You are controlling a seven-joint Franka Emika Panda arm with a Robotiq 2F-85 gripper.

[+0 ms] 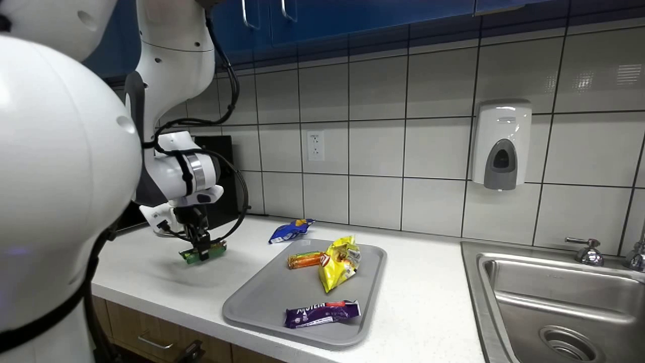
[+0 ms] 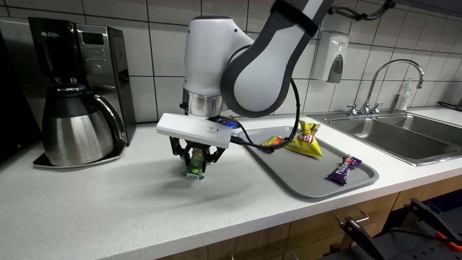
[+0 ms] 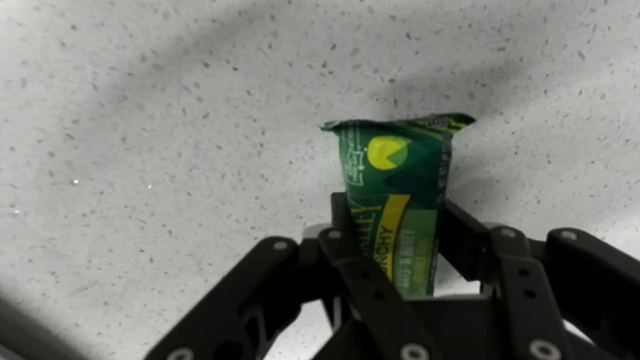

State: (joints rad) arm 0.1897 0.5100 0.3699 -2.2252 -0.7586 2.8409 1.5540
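1. The end effector (image 3: 395, 220) is clamped on the green bar (image 3: 392, 175), its jaws against the two long sides.
2. The green bar hangs low at the worktop (image 1: 418, 282), apart from the tray (image 1: 262, 302); whether it touches the surface, I cannot tell. In the wrist view, its crimped end sticks out past the jaws, with the yellow spot and lettering facing the camera.
3. The tray lies flat on the worktop, carrying the orange packet (image 1: 304, 259), the yellow bag (image 1: 335, 267) just beside it, and the purple bar (image 1: 322, 313) apart from both, nearer the front edge.
4. The blue bag (image 1: 289, 231) is off the tray, just beside its far end, near the tiled wall (image 1: 375, 151).
5. In an exterior view, the coffee maker (image 2: 99, 54) stands with its steel jug (image 2: 77, 135); the green bar is between it and the tray.
6. The sink (image 1: 564, 287) is across the tray from the end effector, the dispenser (image 1: 504, 143) on the wall nearby.
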